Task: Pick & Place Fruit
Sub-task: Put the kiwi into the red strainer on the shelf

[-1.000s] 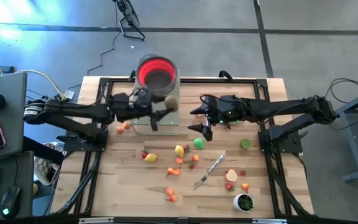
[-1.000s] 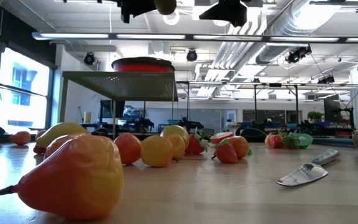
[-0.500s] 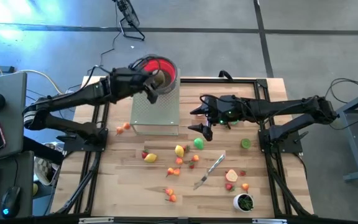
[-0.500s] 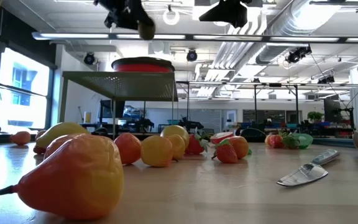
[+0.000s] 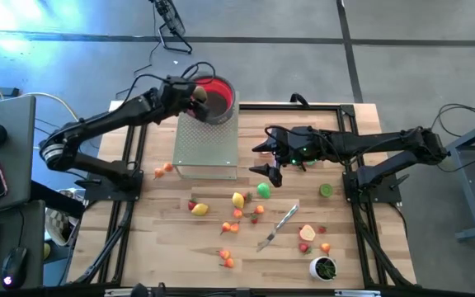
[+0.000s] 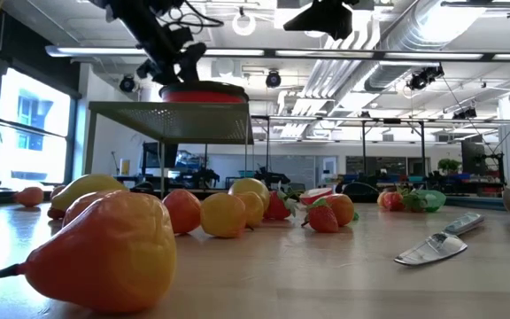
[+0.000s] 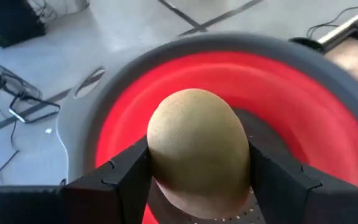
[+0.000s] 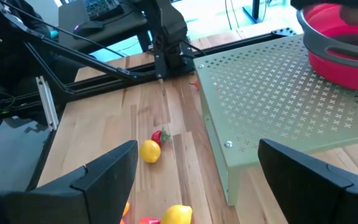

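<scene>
My left gripper (image 5: 198, 96) is shut on a tan, egg-shaped fruit (image 7: 194, 130) and holds it over the red bowl (image 5: 217, 92). The bowl stands on a perforated metal stand (image 5: 207, 144) at the table's far side. In the low view this gripper (image 6: 180, 66) hangs just above the bowl's rim (image 6: 204, 91). More fruit (image 5: 237, 200) lies scattered on the wood near the table's middle. My right gripper (image 5: 266, 162) hovers open to the right of the stand, above the table, with nothing between its fingers (image 8: 104, 180). My left gripper pinches the tan fruit's two opposite sides (image 7: 157, 155) between its two fingers. The fingers slant downward from the table's left side toward the bowl. The fruit is lifted clear, above the bowl's red inside (image 7: 123, 112).
A silver knife (image 5: 279, 224) lies among the fruit right of the middle. A small white cup (image 5: 324, 267) with green contents stands near the front right. A black frame (image 5: 345, 124) runs round the table. A green piece (image 5: 326, 190) lies at the right.
My left gripper, still shut on the tan fruit, has swung from above the stand's near part toward the table's far edge and a little left, turning as it went, and now holds the fruit over the red bowl.
</scene>
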Robot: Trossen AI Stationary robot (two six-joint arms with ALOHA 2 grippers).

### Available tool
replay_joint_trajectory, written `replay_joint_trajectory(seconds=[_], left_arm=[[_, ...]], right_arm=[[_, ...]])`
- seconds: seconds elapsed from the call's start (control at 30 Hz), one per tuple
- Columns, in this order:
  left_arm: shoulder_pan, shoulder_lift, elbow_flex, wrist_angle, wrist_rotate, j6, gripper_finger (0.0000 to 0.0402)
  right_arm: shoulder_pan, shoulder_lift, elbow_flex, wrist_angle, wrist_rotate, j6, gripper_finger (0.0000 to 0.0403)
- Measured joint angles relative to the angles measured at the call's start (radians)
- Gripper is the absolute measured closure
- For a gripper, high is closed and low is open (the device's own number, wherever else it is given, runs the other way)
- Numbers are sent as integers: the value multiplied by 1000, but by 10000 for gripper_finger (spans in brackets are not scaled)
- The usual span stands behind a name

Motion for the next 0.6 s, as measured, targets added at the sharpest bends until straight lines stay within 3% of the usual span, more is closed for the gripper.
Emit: replay_joint_trajectory(seconds=[0.3, 0.6], left_arm=[[-3, 21, 0, 40, 1, 38, 176], [-4, 20, 0, 51, 0, 55, 140]], right_arm=[[0, 0, 0, -1, 37, -26, 77], [0, 0, 0, -4, 50, -26, 77]])
